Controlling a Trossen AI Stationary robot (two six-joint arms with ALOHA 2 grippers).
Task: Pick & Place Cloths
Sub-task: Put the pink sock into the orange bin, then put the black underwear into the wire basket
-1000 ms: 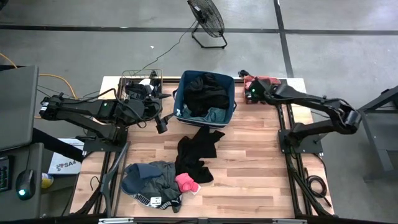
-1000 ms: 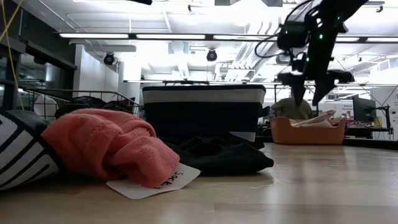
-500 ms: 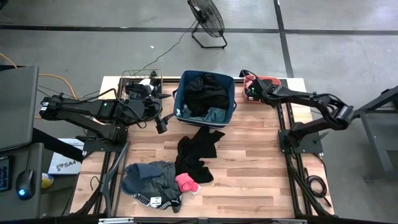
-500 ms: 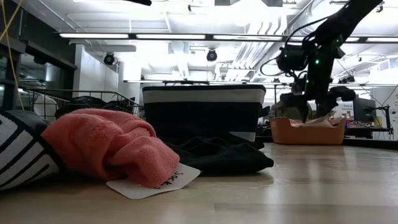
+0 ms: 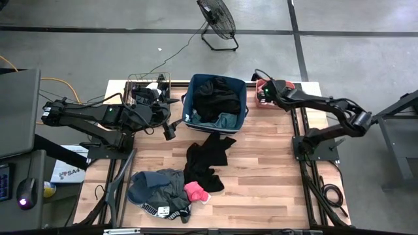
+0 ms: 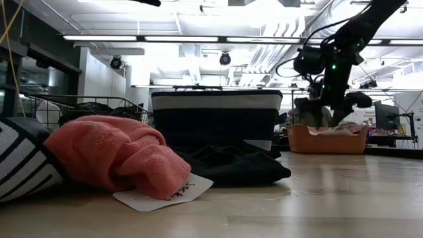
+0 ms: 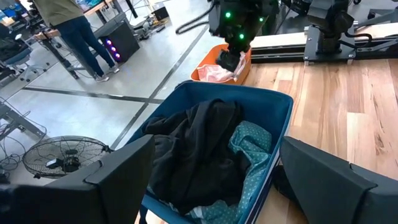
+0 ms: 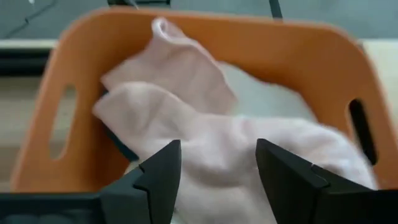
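A pale pink cloth point(image 8: 205, 118) lies crumpled in the coral tub point(image 8: 249, 37) at the table's far right corner. My right gripper point(image 8: 217, 162) points steeply down into the tub, open, one finger on either side of a fold of this cloth. Black and teal cloths point(image 5: 215, 98) fill the blue bin point(image 5: 189, 98). A black cloth point(image 5: 208, 160), a bright pink piece point(image 5: 196, 192) and a grey pile point(image 5: 157, 186) lie on the wood. My left gripper point(image 5: 171, 127) hangs open left of the bin, holding nothing. My right gripper comes at the pale pink cloth's top fold point(image 8: 214, 134) from above, slanting down into the tub. Its fingertips point(image 8: 163, 168) stand at the fold's surface, one on each side. Whether they touch it, I cannot tell.
A wire basket point(image 5: 147, 88) with dark items stands at the far left, behind my left arm. A floor fan point(image 5: 217, 19) is beyond the table's far edge. A person point(image 7: 68, 25) stands in the room beyond. Bare wood lies right of the black cloth.
My right gripper has come down a little, from just above the coral tub's rim to low over the cloth. The cloths on the table and my left arm have kept still.
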